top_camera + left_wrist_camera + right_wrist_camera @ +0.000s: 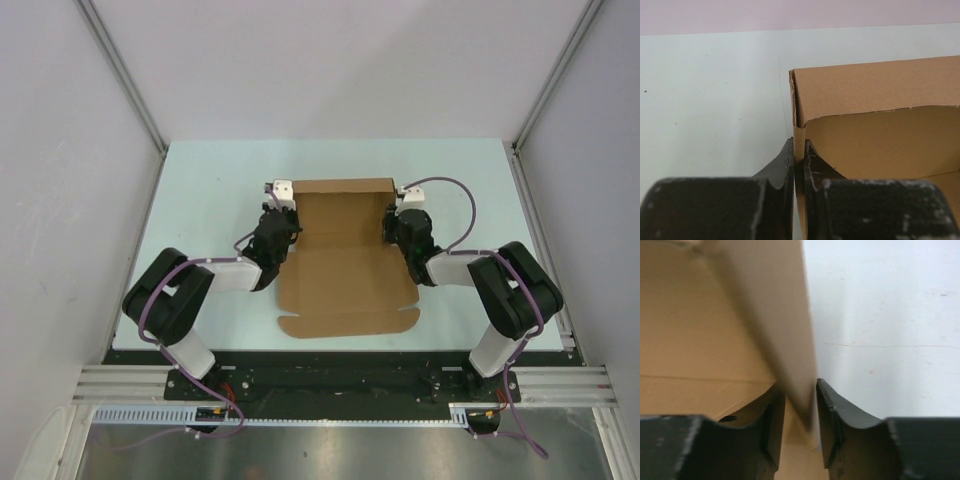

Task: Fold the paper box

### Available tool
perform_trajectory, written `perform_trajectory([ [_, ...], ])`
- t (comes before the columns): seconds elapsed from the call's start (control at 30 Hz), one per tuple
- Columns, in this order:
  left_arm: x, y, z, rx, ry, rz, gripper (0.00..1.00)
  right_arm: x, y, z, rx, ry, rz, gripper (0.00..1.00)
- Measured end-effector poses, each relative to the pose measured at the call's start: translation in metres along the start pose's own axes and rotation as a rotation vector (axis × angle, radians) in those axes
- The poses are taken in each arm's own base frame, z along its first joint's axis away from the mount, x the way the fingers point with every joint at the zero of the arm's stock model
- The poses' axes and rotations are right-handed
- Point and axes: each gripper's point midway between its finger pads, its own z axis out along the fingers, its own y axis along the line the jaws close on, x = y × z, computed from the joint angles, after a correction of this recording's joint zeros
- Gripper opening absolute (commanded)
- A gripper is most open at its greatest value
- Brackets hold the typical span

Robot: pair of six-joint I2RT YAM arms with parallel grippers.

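Top external view: we see the paper box (345,265) lying at the middle of the pale table (200,190), between the two arms. Its far half is raised into a shallow tray with upright side walls and a back wall. Its near half lies flat toward the bottom of the frame, with small tabs at the lower corners. The left gripper (295,213) sits at the box's left wall, left of centre in the frame. The right gripper (393,218) sits at the right wall, right of centre. From this height we cannot judge either grip.

Left wrist view: we look along the box's left wall toward its far corner, which stands just right of centre. The back wall runs off to the right edge, and its folded-over flap shows a ragged lower edge. The two black fingers (785,167) rise from the bottom of the frame and are pressed together on the wall's edge, one outside and one inside. They are pinching the cardboard between them.

Right wrist view: the box's right wall runs up the middle of the frame, blurred, with the brown interior at the left and bare table at the right. The fingers (829,415) stand on either side of this wall, still open around it. They are not squeezing it yet.
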Motion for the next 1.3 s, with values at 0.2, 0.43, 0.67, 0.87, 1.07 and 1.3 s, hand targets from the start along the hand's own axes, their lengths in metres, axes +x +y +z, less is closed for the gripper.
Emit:
perform_trajectory([
  [0.2,0.000,-0.003,-0.001,0.006,0.000,0.002,0.00,0.000,-0.011,0.000,0.067,0.007,-0.030,0.12],
  [0.43,0.000,-0.003,-0.002,0.008,0.003,0.011,0.00,0.000,-0.013,0.003,0.098,0.016,-0.057,0.00],
  [0.67,0.000,-0.003,-0.002,0.008,0.003,0.011,0.00,-0.001,-0.014,0.005,0.116,0.025,-0.062,0.17],
  [0.87,0.000,-0.003,-0.002,0.008,0.003,0.011,0.00,0.005,-0.020,0.005,0.154,0.048,-0.051,0.41],
  [1.07,0.000,-0.004,-0.002,0.015,0.003,0.011,0.00,0.011,-0.017,0.008,0.147,0.068,-0.048,0.00],
  [1.3,0.000,-0.006,-0.003,0.022,0.004,0.013,0.00,0.011,-0.016,0.010,0.155,0.086,-0.066,0.28],
])
